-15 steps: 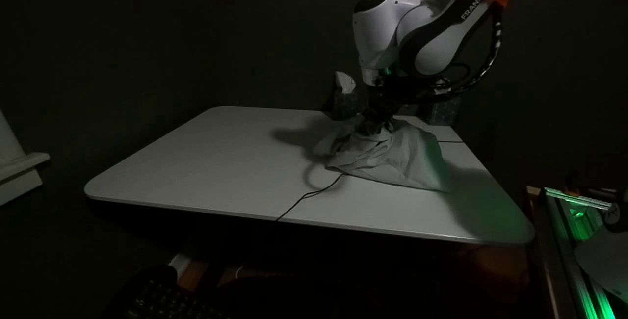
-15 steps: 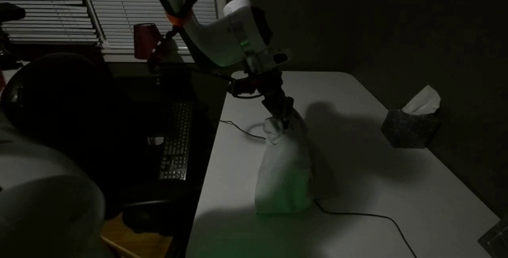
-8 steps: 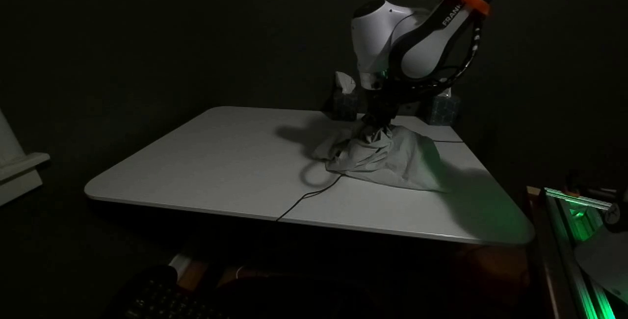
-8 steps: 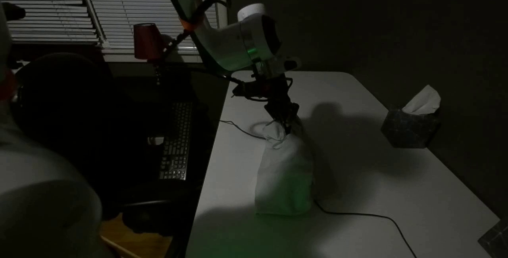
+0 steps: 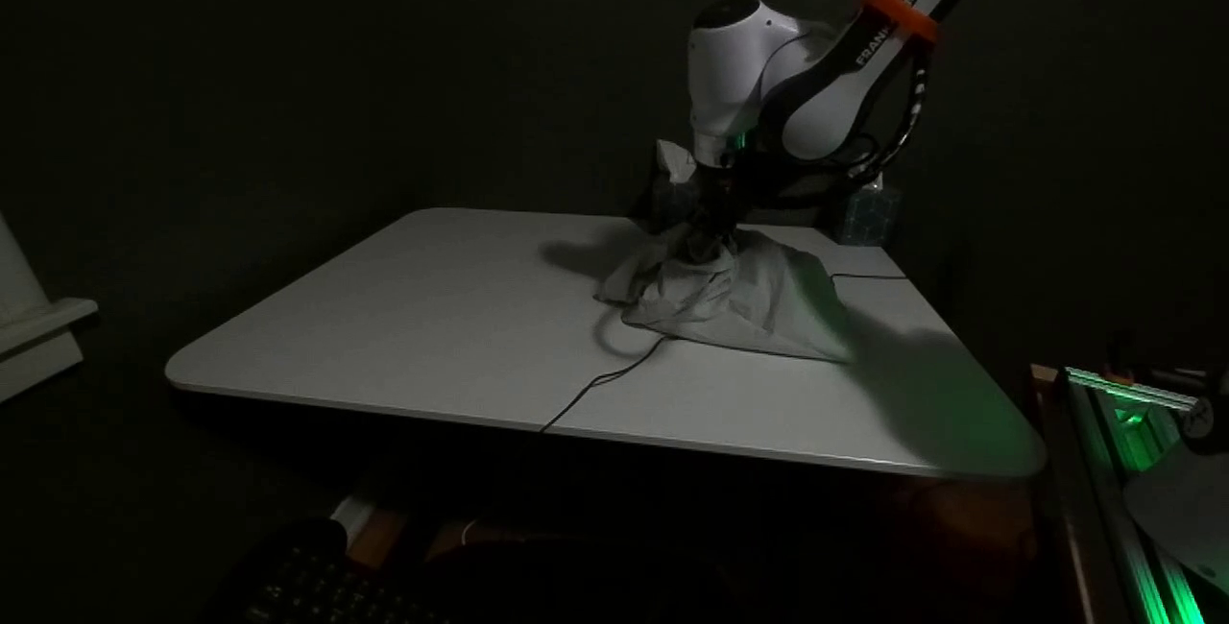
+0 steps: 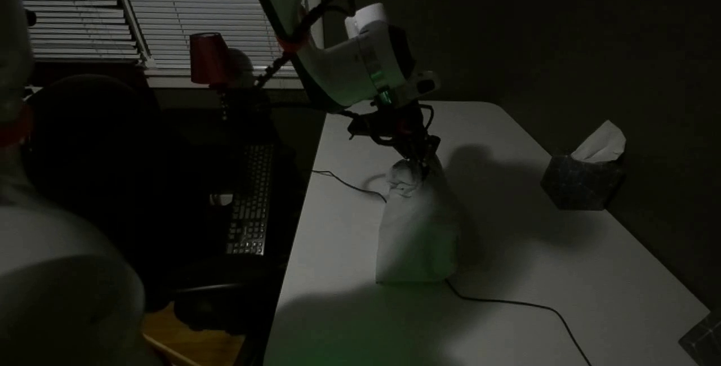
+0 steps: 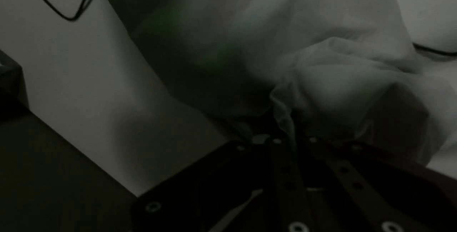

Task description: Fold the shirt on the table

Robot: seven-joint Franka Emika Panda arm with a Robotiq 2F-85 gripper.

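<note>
Wrist view has my gripper point(image 7: 295, 141) clamped on a pinched fold of the shirt point(image 7: 264, 46). Shirt's on the table point(image 5: 394, 317), bunched and peaked at the grip, lower part fanned out. I see dark cord point(image 6: 507, 301) meeting it on two sides.

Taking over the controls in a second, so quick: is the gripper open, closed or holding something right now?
Gripper: closed, holding a pinched bit of the shirt.
</note>
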